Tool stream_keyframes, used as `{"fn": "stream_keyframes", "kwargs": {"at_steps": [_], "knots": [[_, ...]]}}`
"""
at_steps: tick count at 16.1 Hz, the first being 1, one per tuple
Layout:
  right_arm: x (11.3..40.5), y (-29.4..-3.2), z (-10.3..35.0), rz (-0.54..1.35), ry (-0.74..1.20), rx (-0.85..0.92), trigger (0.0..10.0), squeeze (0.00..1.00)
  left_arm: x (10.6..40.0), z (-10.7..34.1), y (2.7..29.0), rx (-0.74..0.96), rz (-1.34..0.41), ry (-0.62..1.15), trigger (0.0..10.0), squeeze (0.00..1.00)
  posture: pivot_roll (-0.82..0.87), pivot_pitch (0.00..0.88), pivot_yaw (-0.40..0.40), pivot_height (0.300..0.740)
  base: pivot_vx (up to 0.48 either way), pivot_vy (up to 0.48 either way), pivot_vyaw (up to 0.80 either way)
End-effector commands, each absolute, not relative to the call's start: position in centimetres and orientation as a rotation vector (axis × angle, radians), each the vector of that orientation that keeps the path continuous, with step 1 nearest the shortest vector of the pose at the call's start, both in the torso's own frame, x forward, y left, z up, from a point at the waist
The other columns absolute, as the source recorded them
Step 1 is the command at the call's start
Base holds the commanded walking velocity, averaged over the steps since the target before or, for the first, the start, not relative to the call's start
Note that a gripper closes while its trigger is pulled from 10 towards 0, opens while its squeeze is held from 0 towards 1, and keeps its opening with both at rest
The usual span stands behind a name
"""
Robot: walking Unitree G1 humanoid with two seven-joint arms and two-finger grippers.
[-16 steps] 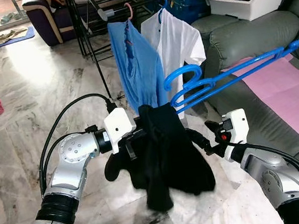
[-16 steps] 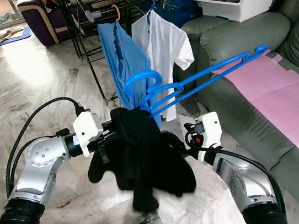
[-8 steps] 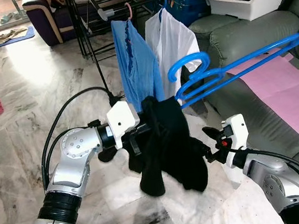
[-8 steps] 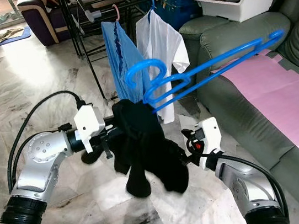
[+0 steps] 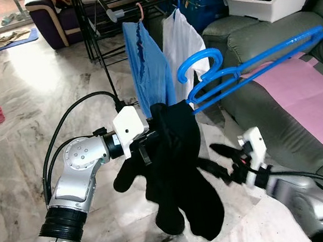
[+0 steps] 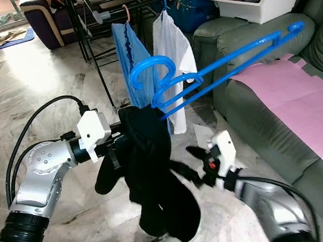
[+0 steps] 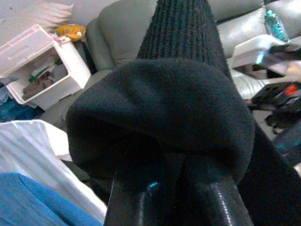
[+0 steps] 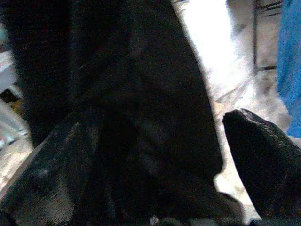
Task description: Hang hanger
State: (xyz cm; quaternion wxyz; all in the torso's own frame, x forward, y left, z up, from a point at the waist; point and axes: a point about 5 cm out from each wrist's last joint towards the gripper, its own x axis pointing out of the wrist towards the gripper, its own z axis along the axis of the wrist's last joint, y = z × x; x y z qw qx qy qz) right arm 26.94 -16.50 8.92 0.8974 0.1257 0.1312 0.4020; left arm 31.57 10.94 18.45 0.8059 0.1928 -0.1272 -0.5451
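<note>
Our left end effector (image 5: 152, 143) is pinching the black garment (image 5: 178, 173) near its top; in the left wrist view its two fingers (image 7: 129, 202) press into a bunched fold of the knit. The blue hanger (image 5: 250, 69) rises from that same bundle, hook toward the rack and long bar reaching out over the grey sofa (image 5: 270, 39), so we judge it is carried by the left end effector through the cloth.

Our right end effector (image 5: 218, 161) sits just beside the hanging cloth with its fingers spread, touching the garment's edge at most; it clamps nothing.

Beyond the garment stands the black drying rack (image 5: 105, 20), with a blue shirt (image 5: 145, 69) and a white shirt (image 5: 184, 45) already hung from its rail.

Risks from here, as we judge them:
- The hanger is tilted and is not held directly, so it could slide out of the fold.
- The long bar could strike the sofa or snag the hung shirts during the reach.
- The hook could miss the rail.

The head views show the hanger, the rack and both arms. The left wrist view gives the pinch itself, plus a white storage bin (image 7: 42, 66). The right wrist view (image 8: 141, 113) gives dark, blurred cloth between spread fingers.
</note>
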Motion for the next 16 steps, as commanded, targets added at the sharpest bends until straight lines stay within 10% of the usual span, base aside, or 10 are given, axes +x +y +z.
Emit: {"fn": "stream_keyframes", "kwargs": {"at_steps": [1,16], "knots": [[26.7,-16.3,9.1,0.867,0.275,0.258,10.0,0.00,31.9,19.6,11.0,0.422,-1.148,-0.315,0.0,0.00,0.01,0.084,0.004,0.740,0.000,0.000,0.00],[28.8,-19.6,5.7,0.556,0.343,0.045,10.0,0.00,30.1,25.8,9.8,0.174,-1.279,-0.468,0.0,0.00,0.04,0.071,-0.014,0.740,0.000,0.000,0.00]]}}
